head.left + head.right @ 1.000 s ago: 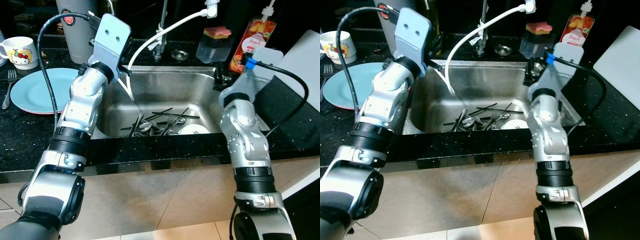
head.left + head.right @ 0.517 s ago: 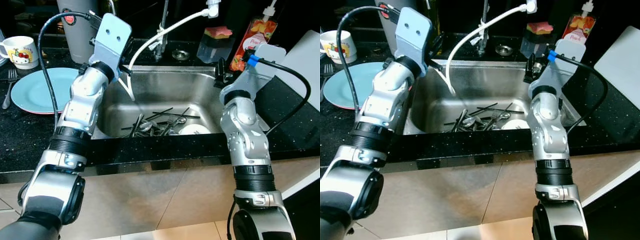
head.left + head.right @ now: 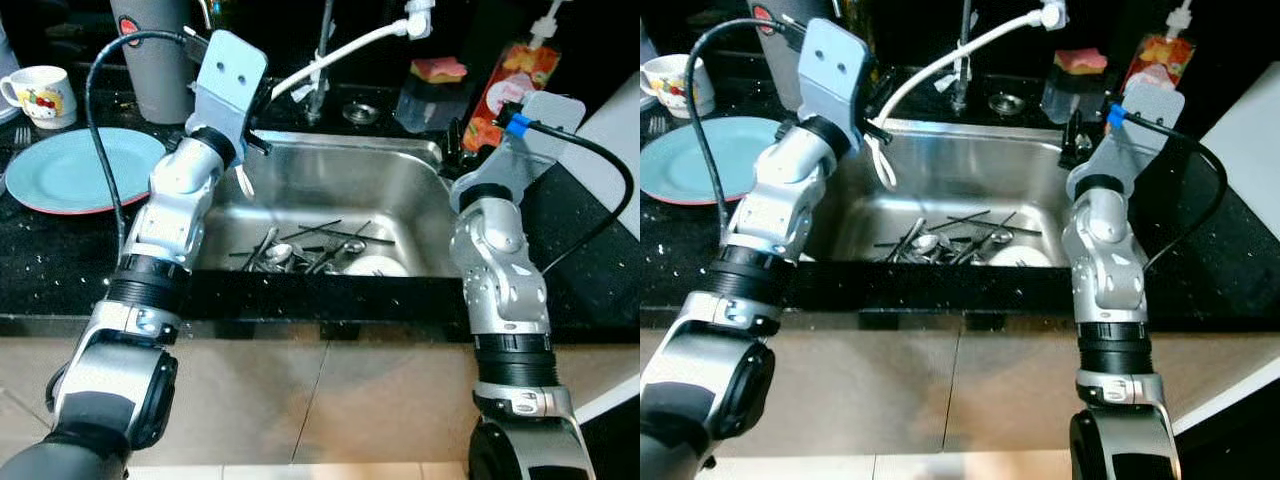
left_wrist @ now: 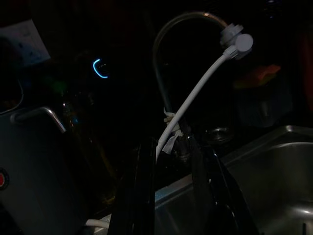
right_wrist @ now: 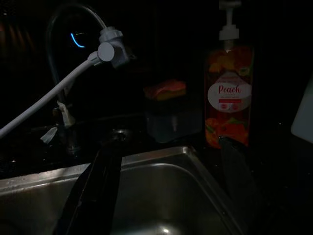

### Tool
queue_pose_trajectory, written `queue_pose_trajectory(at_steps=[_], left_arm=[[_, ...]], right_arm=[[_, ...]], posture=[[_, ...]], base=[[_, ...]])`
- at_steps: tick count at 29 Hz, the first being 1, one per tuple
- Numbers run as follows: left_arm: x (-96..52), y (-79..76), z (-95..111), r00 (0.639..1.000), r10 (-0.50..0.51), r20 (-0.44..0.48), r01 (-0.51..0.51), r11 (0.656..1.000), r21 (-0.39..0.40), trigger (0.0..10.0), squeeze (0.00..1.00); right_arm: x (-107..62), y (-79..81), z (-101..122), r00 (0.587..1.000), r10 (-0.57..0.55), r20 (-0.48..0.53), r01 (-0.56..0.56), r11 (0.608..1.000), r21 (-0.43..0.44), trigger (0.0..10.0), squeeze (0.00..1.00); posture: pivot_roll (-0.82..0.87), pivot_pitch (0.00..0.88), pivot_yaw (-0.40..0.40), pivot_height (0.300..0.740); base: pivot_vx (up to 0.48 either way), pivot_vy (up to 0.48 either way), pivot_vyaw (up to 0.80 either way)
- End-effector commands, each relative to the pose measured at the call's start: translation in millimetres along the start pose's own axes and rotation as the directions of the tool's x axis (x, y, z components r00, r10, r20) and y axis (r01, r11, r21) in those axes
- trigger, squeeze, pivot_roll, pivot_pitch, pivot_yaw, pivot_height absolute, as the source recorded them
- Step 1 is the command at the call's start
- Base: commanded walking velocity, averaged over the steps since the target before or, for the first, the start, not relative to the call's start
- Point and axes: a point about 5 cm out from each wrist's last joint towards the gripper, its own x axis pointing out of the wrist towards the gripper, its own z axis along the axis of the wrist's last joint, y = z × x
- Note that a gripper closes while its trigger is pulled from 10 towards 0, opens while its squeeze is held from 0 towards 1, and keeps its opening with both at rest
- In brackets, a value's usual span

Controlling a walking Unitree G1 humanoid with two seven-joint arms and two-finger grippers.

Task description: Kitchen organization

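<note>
A steel sink [image 3: 340, 142] holds a heap of cutlery [image 3: 300, 250], black chopsticks and spoons, beside a white dish [image 3: 375, 266]. My left gripper [image 3: 260, 143] hovers at the sink's back left corner, next to the white hose [image 3: 345, 52] tied to the faucet [image 3: 322, 60]. In the left wrist view its fingers [image 4: 142, 196] stand a little apart with nothing between them. My right gripper [image 3: 455, 135] hangs over the back right corner of the sink, its fingers [image 5: 93, 191] wide open and empty, pointing toward the soap bottle [image 5: 230, 98].
A blue plate [image 3: 75, 170], a white mug [image 3: 40, 95] and a grey canister [image 3: 155, 60] stand on the black counter at the left. A sponge holder [image 3: 430, 85] and the soap bottle [image 3: 505, 85] are behind the sink. A white board [image 3: 615, 120] lies at the right.
The camera has shifted, so the counter edge now runs level. My right gripper is still above the sink's back right corner. The left gripper stays by the hose.
</note>
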Motion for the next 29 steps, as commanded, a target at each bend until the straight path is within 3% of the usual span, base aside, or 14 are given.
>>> queue_pose_trajectory(at_steps=[1,16,23,29], left_arm=[[0.0,0.9,2.7,1.000,-0.004,0.018,0.004,1.000,0.007,10.0,0.00],[-2.1,-0.4,1.6,1.000,-0.024,0.015,0.024,0.999,0.025,10.0,0.00],[-2.8,-0.3,1.2,0.999,-0.031,0.015,0.031,0.999,0.021,10.0,0.01],[-2.3,1.4,2.9,1.000,-0.014,0.026,0.014,1.000,0.003,10.0,0.00]], right_arm=[[-1.6,-0.1,-0.2,1.000,0.003,-0.002,-0.003,1.000,-0.006,10.0,0.00],[-2.4,-0.4,-1.0,1.000,0.002,-0.005,-0.002,1.000,-0.005,10.0,0.00],[-2.9,-0.7,-1.8,1.000,-0.002,-0.007,0.002,1.000,-0.004,10.0,0.00],[-3.3,-1.1,-2.2,1.000,-0.004,-0.007,0.004,1.000,-0.004,10.0,0.00]], posture=[[0.21,0.000,-0.079,0.740],[0.21,0.000,-0.076,0.740],[0.22,0.000,-0.074,0.740],[0.22,0.000,-0.074,0.740]], base=[[0.000,0.000,0.00],[0.000,0.000,0.00],[0.000,-0.433,0.00],[0.000,0.000,0.00]])
